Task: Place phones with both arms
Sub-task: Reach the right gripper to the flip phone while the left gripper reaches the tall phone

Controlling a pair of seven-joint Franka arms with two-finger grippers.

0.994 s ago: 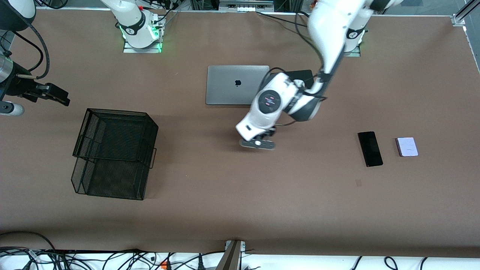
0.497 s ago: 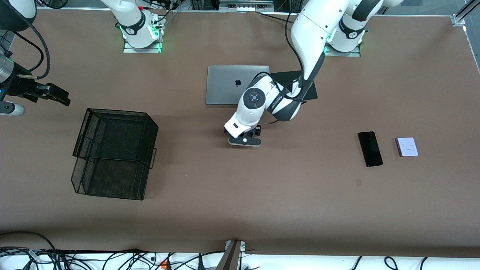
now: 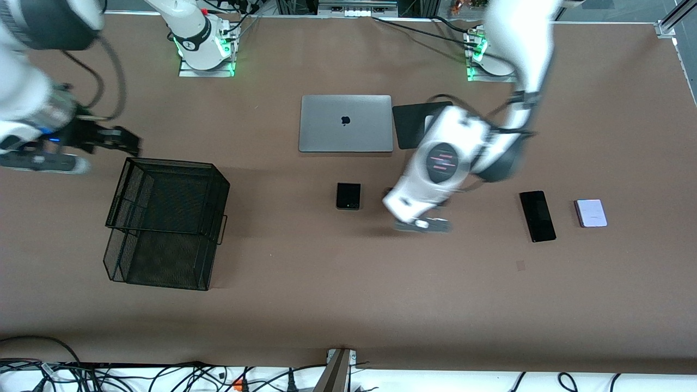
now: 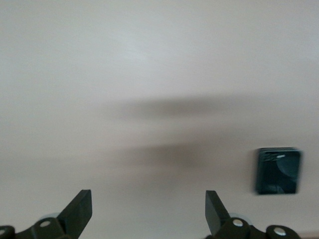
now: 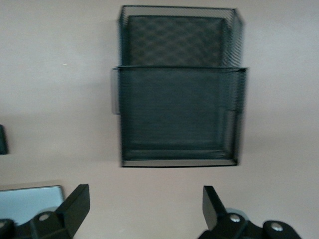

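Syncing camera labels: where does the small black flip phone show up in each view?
Front view: small black flip phone lies flat on the table, nearer the camera than the laptop.
Left wrist view: it sits at, off to one side of the left gripper, whose jaws stand open and empty.
Right wrist view: only a dark sliver at the picture's edge, probably the phone; cannot be sure.
Shared landmark: the brown table.

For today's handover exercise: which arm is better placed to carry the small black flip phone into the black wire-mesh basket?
Probably the right. The right gripper, open, hangs by the black wire-mesh basket; the open left gripper is over bare table, on the small black flip phone's side away from the basket.
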